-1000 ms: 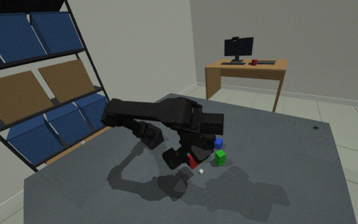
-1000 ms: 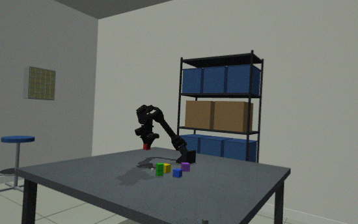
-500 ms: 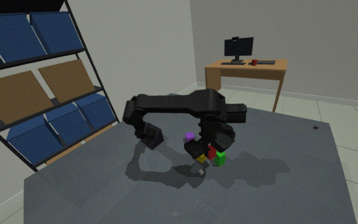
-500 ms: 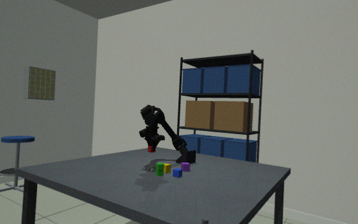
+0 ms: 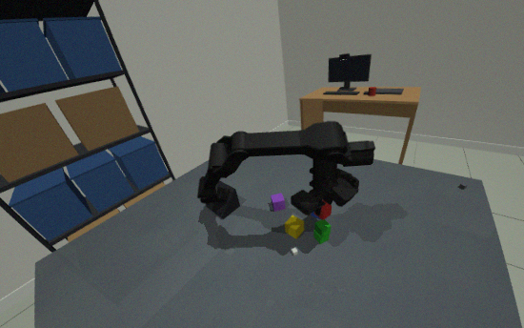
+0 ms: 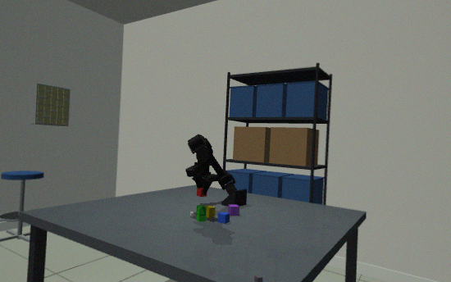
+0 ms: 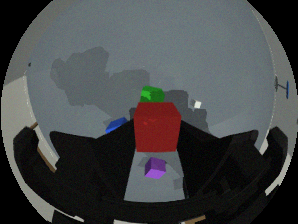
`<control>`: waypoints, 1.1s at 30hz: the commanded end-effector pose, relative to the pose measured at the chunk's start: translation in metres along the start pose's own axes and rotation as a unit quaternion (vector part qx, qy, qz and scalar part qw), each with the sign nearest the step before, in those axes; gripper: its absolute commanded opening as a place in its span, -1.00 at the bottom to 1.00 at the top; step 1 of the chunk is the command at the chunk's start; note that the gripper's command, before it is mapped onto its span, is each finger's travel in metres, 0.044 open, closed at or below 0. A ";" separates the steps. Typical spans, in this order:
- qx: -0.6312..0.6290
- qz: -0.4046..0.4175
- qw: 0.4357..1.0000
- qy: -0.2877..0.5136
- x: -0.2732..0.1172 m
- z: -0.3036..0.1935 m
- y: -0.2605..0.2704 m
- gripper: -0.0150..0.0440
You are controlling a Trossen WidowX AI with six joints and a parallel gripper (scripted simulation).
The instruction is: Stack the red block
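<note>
Purple cube [image 5: 278, 201]: on the bench [image 5: 405, 267], left of the pincer, out of the way.
Yellow cube [image 5: 294, 226]: below-left of the pincer, touching nothing.
Pincer [image 5: 318, 207]: clamped on the red block [image 5: 324, 210], carried aloft to clear the green tower.
Green tower [image 5: 322, 231]: just below and ahead of the pincer.
Hidden: fingertips are dark; the blue cube [image 6: 223, 217] is mostly covered from the top.

I'm working in what looks like a storeroom or lab: a metal shelf rack [image 6: 279, 135] holds blue bins [image 6: 279, 100] and cardboard boxes [image 6: 275, 145], with a computer desk [image 5: 360, 102] and a stool [image 6: 21, 176] nearby.
</note>
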State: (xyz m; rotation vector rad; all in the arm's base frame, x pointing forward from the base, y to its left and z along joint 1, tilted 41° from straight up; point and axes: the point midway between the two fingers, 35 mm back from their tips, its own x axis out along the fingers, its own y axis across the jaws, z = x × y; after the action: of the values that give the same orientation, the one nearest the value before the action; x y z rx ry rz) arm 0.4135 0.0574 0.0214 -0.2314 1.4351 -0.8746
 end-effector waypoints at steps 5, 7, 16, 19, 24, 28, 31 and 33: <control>0.006 0.004 1.000 -0.002 0.013 0.000 0.004 -0.49; 0.006 0.004 1.000 -0.002 0.017 0.000 0.004 -0.49; 0.006 0.004 1.000 -0.002 0.036 0.001 0.004 -0.49; 0.006 0.004 1.000 -0.002 0.046 0.001 0.004 -0.49; 0.006 0.004 1.000 -0.002 0.047 0.001 0.004 -0.49; 0.006 0.004 1.000 -0.002 0.048 0.001 0.004 -0.49; 0.006 0.004 1.000 -0.002 0.048 0.001 0.004 -0.49; 0.006 0.004 1.000 -0.002 0.048 0.001 0.004 -0.49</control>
State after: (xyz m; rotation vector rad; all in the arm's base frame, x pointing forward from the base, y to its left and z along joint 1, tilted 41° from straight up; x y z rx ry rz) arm 0.4100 0.0296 -0.0178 -0.2138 1.4287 -0.8778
